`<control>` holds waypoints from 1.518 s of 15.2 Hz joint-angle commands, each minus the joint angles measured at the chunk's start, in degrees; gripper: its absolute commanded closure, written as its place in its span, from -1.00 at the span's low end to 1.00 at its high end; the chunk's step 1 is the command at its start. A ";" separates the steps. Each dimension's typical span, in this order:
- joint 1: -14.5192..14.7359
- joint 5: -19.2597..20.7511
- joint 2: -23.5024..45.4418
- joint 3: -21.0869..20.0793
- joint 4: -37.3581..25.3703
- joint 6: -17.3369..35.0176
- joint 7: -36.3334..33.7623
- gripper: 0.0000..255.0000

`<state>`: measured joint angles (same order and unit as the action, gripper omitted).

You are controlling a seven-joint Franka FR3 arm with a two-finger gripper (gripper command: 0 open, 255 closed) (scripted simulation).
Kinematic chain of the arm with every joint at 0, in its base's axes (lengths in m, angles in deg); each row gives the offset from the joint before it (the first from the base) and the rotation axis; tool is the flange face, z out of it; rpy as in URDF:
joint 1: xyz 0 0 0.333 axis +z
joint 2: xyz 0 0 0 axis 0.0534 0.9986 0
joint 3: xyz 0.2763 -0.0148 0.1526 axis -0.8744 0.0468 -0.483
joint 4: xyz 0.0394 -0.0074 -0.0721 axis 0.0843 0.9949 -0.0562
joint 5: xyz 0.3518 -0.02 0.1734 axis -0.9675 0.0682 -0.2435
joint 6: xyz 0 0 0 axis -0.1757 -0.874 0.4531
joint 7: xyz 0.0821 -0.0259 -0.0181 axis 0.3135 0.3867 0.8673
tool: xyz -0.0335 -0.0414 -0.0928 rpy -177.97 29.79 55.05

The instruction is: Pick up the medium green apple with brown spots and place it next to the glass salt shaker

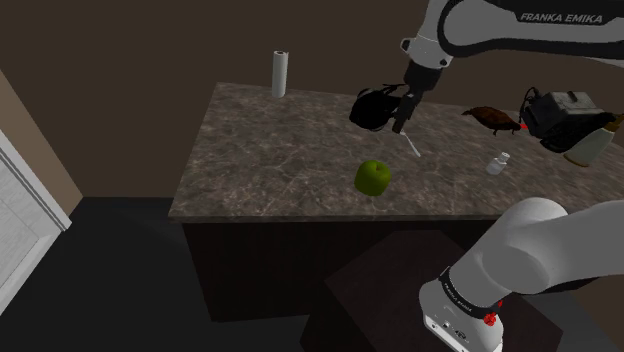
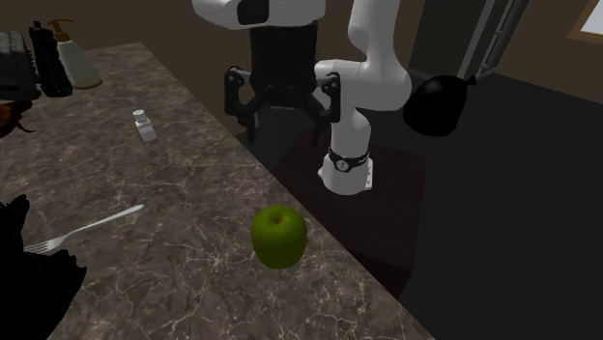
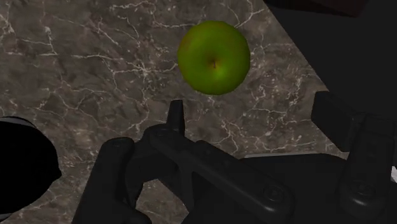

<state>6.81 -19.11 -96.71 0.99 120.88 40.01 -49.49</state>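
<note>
A green apple with faint brown spots sits on the dark marbled counter, near the edge facing the stand. It also shows in the second exterior view and, stem up, ahead of the fingers in the wrist view. The small glass salt shaker stands apart from the apple, to the shoulder view's right. My black gripper hangs above the counter, open, with nothing between its fingers. It is not touching the apple.
A silver fork lies between apple and shaker, beside a black rounded object. A white cylinder stands at the far counter edge. A toaster-like box and a bottle crowd the end beyond the shaker.
</note>
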 commanded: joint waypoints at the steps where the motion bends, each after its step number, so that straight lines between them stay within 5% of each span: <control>1: 0.94 0.40 2.62 1.34 1.38 1.87 4.25 -1.00; 8: 3.35 1.81 14.00 5.33 3.18 8.13 17.75 -1.00; 16: 3.07 2.23 15.38 5.85 8.00 14.34 17.70 -1.00; 23: 3.07 2.23 15.38 5.85 8.00 14.33 17.70 -1.00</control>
<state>9.87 -16.88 -81.33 6.84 128.88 54.34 -31.78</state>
